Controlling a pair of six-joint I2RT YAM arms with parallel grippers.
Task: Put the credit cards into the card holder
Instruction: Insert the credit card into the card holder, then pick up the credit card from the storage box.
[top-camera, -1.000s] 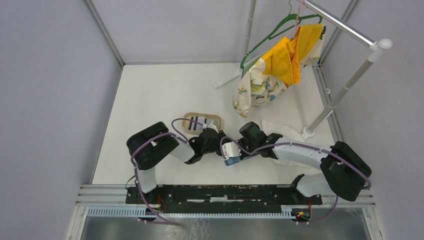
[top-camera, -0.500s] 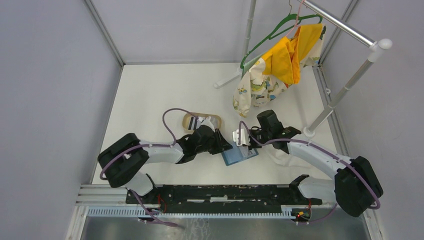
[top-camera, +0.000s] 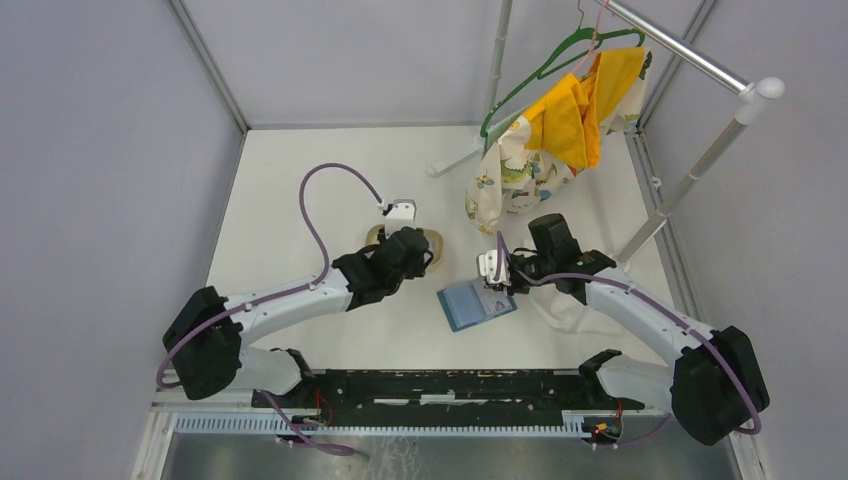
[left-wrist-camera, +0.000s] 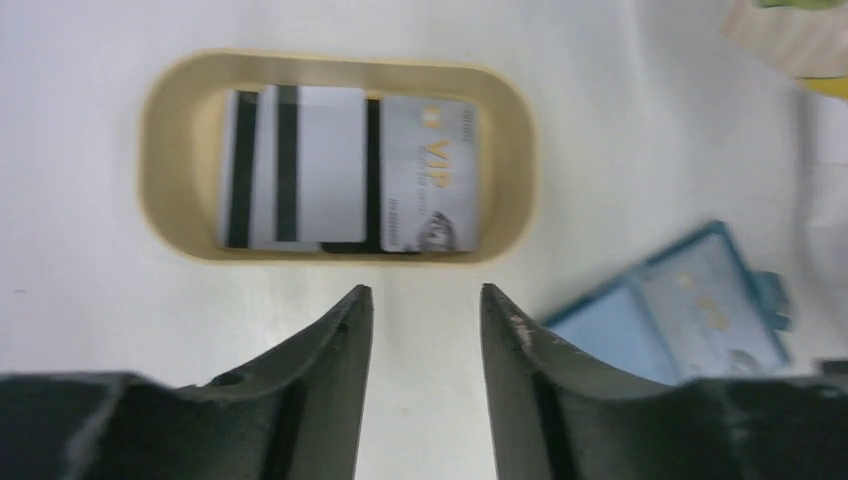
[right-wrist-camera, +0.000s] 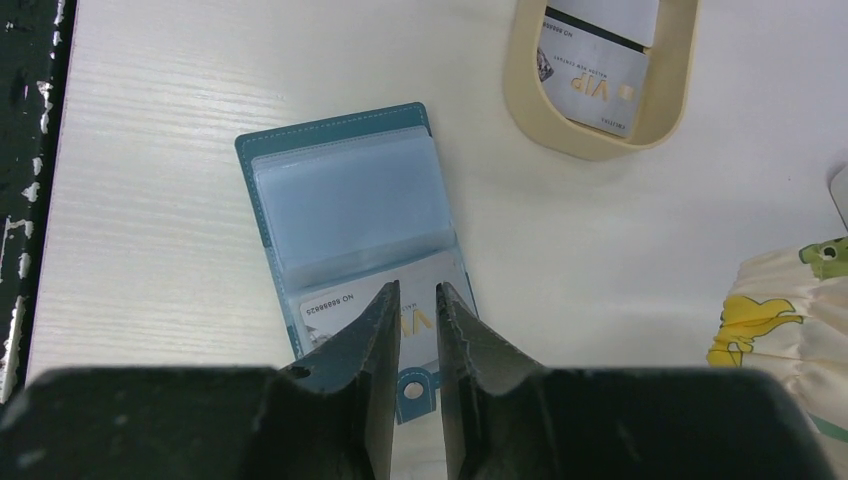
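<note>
The blue card holder (top-camera: 468, 306) lies open on the table; in the right wrist view (right-wrist-camera: 345, 190) a pale VIP card (right-wrist-camera: 340, 303) sits in its near clear pocket. The other credit cards lie in the tan oval tray (left-wrist-camera: 175, 100): pale cards with black stripes (left-wrist-camera: 295, 165) and a pale VIP card (left-wrist-camera: 430, 175) over a black one. My left gripper (left-wrist-camera: 425, 295) is open and empty, just short of the tray's near rim. My right gripper (right-wrist-camera: 418, 290) hovers over the holder's near end with a narrow gap, holding nothing.
A clothes rack (top-camera: 690, 180) stands at the back right with a green hanger and a yellow and patterned garment (top-camera: 560, 140). A white cloth (top-camera: 560, 300) lies under my right arm. Patterned fabric (right-wrist-camera: 790, 300) shows at the right of the right wrist view.
My left gripper left the card holder and moved back to the tray. My right gripper rose off the holder and stayed above it. The holder now lies open and uncovered.
</note>
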